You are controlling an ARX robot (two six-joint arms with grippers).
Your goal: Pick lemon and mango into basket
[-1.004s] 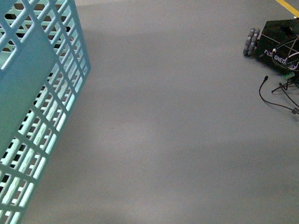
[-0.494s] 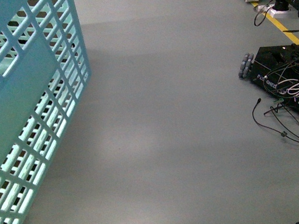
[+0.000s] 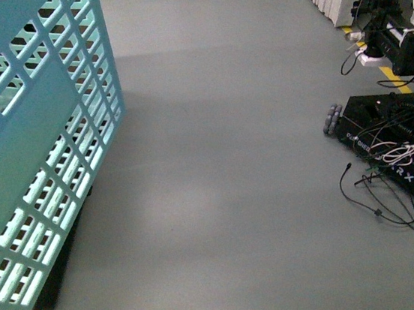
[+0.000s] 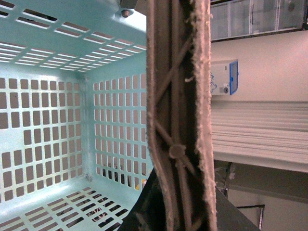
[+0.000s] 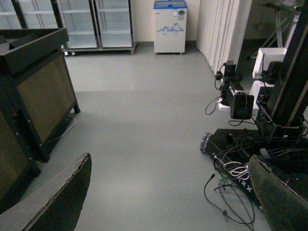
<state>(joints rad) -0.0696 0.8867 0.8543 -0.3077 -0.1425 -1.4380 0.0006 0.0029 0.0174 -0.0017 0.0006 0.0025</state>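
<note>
Teal lattice fills the left of the front view: one basket [image 3: 32,146], its wall slanting, its lower corner near the frame's bottom-left. Since a second ago more far floor [image 3: 215,161] shows. The one black wheeled base [image 3: 394,139] with its loose cables [image 3: 383,201] sits lower at the right edge. Between basket and base the grey floor lies wide open.

In the left wrist view, the basket's [image 4: 103,19] slotted walls and floor are seen from inside. One brown ribbed bar [image 4: 180,120] with a frayed edge crosses close to the lens. I cannot tell whether the left pincer [image 4: 178,216] grips it.

In the right wrist view, the right pincer [image 5: 169,163] has its fingers wide apart over bare floor. Beyond stand two glass-door cabinets [image 5: 96,24] and one blue-topped chest [image 5: 168,26].
</note>
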